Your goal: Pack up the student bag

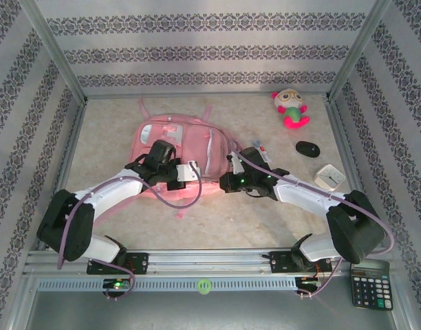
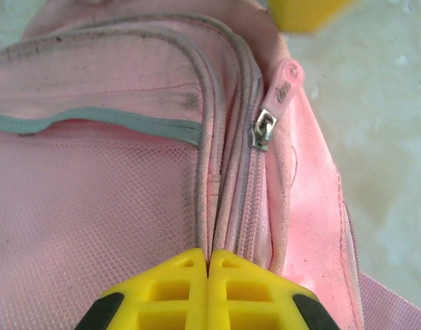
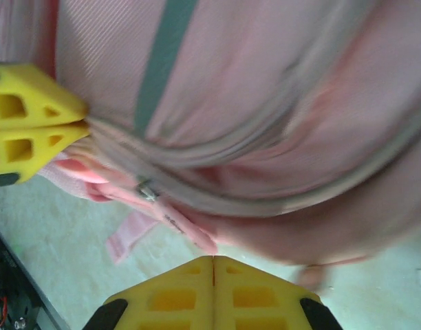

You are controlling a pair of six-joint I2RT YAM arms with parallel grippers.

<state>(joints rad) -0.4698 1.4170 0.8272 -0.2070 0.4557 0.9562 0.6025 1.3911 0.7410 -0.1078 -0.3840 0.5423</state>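
A staged robot-lab booth: grey aluminium frame posts point(image 1: 54, 49) and floral-striped wallpaper panels point(image 1: 203, 51) wall in the beige stone-look tabletop point(image 1: 252, 220) around the left gripper point(image 1: 193, 172).

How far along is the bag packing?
Nothing looks packed: plush toy, mouse, white square item and calculator lie outside the student bag. In hand: left gripper pinched shut on its zip seam, right gripper shut beside it. Remaining: open the bag, load the items.

Toy point(image 1: 290, 108), perhaps mouse point(image 1: 307, 148), lie right of student bag point(image 1: 186, 141).
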